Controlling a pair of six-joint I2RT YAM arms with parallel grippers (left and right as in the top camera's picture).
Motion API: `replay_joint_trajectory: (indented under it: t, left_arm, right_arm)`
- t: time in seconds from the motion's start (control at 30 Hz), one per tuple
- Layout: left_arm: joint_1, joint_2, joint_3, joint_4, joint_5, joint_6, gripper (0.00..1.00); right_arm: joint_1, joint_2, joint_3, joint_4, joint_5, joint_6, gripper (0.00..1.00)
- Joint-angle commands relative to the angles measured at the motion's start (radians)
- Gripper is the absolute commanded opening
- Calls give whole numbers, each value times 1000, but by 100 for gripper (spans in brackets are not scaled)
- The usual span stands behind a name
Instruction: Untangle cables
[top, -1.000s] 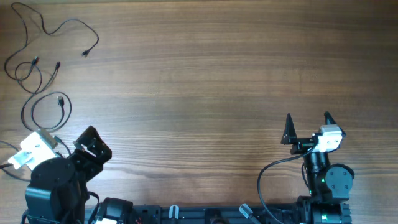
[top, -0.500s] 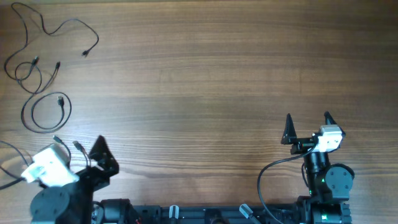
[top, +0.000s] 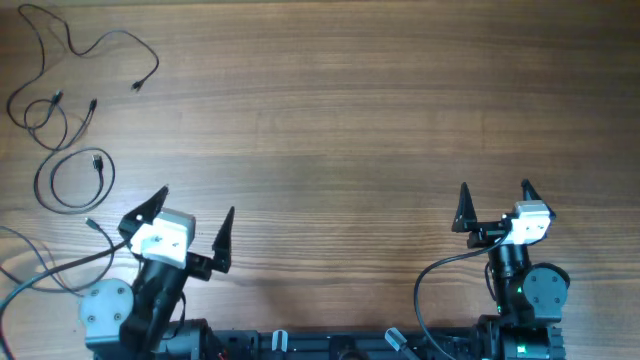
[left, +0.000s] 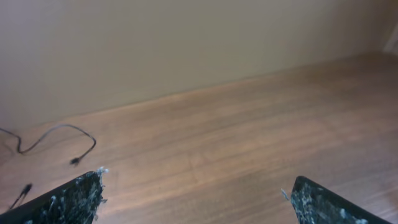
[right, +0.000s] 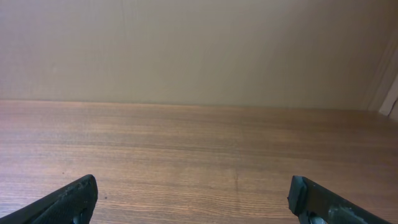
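Left gripper (top: 196, 201) and right gripper (top: 495, 186): both spread fully wide, holding and touching nothing, at the near edge of the wooden table (top: 350, 120). The cables (top: 92, 105) lie in loose loops at the far-left corner, with more at the near left, close to the left gripper.

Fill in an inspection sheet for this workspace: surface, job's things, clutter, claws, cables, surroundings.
Surface: brown wood-grain tabletop, bare across the middle and right.
Job's things: thin black wire cables with small plugs, lying as loose loops in the far left corner and at the near left, some strands crossing; one forms a round coil. Nothing touches them.
Clutter: nothing seen.
Claws: left claw open and holding nothing, near the front edge, just short of the coil; right claw open and holding nothing, at front right, far from the wires.
Cables: thick black arm cables curve along the front edge.
Surroundings: plain beige wall behind the table.
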Motion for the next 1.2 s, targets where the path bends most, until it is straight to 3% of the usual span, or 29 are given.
replay_joint_trajectory:
  t: [0.0, 0.33, 0.6, 0.9, 1.07, 1.17]
  left_arm:
    - [8, -69, -95, 85, 27, 27, 100]
    - [29, -193, -399, 456, -39, -190, 100]
    - [-83, -193, -463, 461, -218, -195, 100]
    - [-113, -193, -559, 484, -328, -266, 100]
    - [-65, -193, -559, 483, -327, -154, 100]
    - [-65, -193, -559, 483, -336, -153, 100]
  right_arm:
    - [5, -11, 0, 2, 10, 20, 100]
    - [5, -11, 0, 3, 10, 20, 100]
    - [5, -11, 0, 2, 10, 19, 100]
    - [5, -11, 0, 2, 10, 20, 100]
    - [5, -11, 0, 2, 10, 20, 100]
    - [5, -11, 0, 3, 10, 20, 100]
